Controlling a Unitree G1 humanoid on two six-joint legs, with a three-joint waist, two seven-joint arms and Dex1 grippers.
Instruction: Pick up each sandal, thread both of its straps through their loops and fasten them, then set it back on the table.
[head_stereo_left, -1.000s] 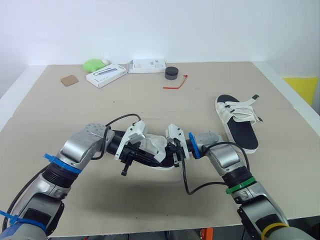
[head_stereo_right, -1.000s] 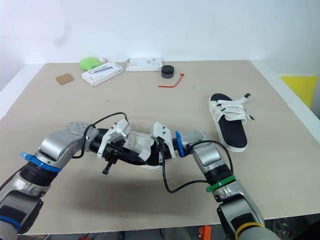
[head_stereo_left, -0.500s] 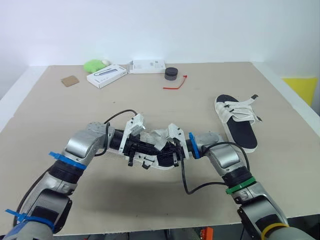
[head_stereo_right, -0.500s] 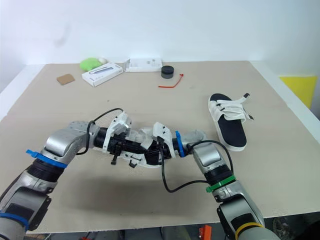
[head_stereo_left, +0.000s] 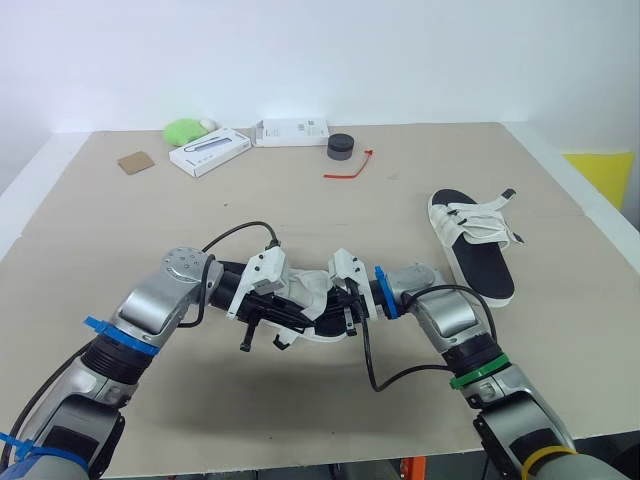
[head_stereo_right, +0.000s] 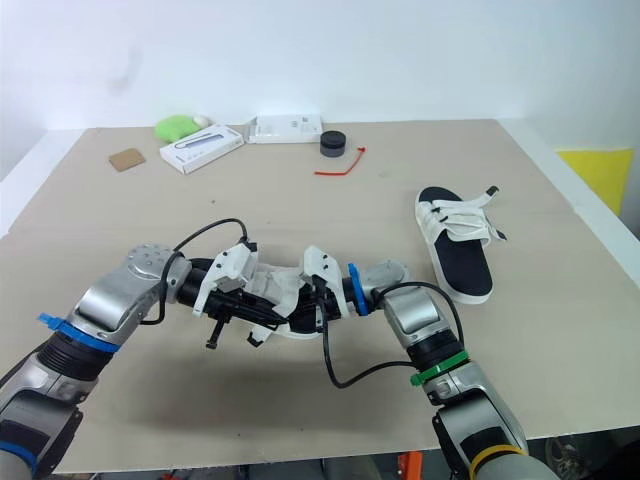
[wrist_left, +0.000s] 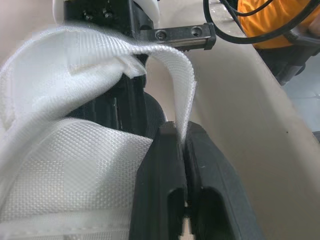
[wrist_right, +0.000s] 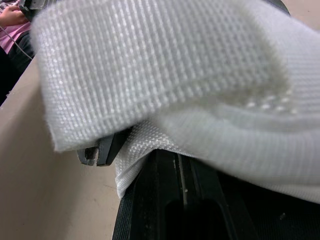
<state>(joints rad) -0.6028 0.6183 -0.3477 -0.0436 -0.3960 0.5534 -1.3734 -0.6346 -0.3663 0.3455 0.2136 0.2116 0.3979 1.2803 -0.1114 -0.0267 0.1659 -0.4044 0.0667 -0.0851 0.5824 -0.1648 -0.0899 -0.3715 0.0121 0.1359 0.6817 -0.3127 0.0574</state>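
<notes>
A black-soled sandal with white straps (head_stereo_left: 318, 302) is held just above the table (head_stereo_left: 300, 210) between my two grippers. My left gripper (head_stereo_left: 280, 312) is shut on the free end of a white strap (wrist_left: 176, 80); in the left wrist view the strap runs down between its two black fingers (wrist_left: 162, 165). My right gripper (head_stereo_left: 343, 300) is shut on the sandal from the other side, and white strap webbing (wrist_right: 165, 75) lies over its fingers (wrist_right: 170, 190). The second sandal (head_stereo_left: 472, 245) lies flat on the table at the right, its strap ends loose.
Along the table's far edge lie a green object (head_stereo_left: 186, 130), two white boxes (head_stereo_left: 211, 151) (head_stereo_left: 292, 131), a black round tin (head_stereo_left: 341, 146), a red tie (head_stereo_left: 350, 167) and a brown card (head_stereo_left: 137, 162). A yellow object (head_stereo_left: 605, 175) sits beyond the right edge.
My left gripper moved only slightly, staying shut on the strap end. The right arm held still.
</notes>
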